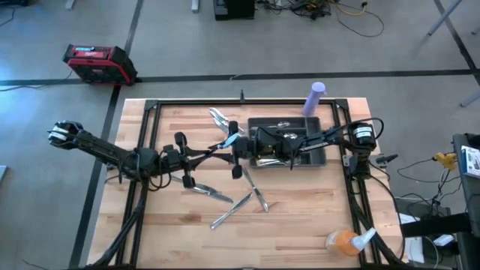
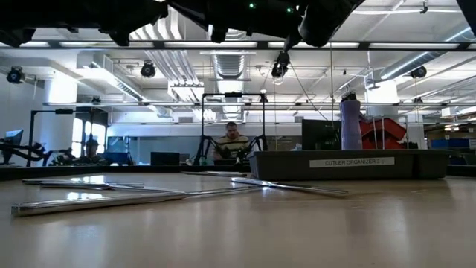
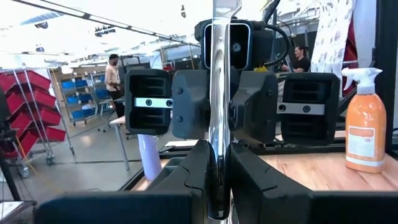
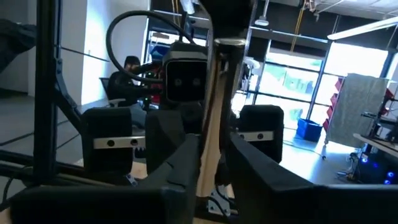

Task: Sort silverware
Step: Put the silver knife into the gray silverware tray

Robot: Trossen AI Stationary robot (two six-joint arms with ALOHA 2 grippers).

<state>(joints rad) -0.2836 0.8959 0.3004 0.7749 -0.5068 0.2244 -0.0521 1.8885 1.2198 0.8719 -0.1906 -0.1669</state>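
Above the table's middle, beside the dark tray, the left gripper and right gripper meet face to face, each seemingly clamped on one upright silver piece, likely a handover. Some silverware appears to lie in the tray, though glare hides how much. Several pieces remain loose on the wood, more behind, so sorting looks partway done.
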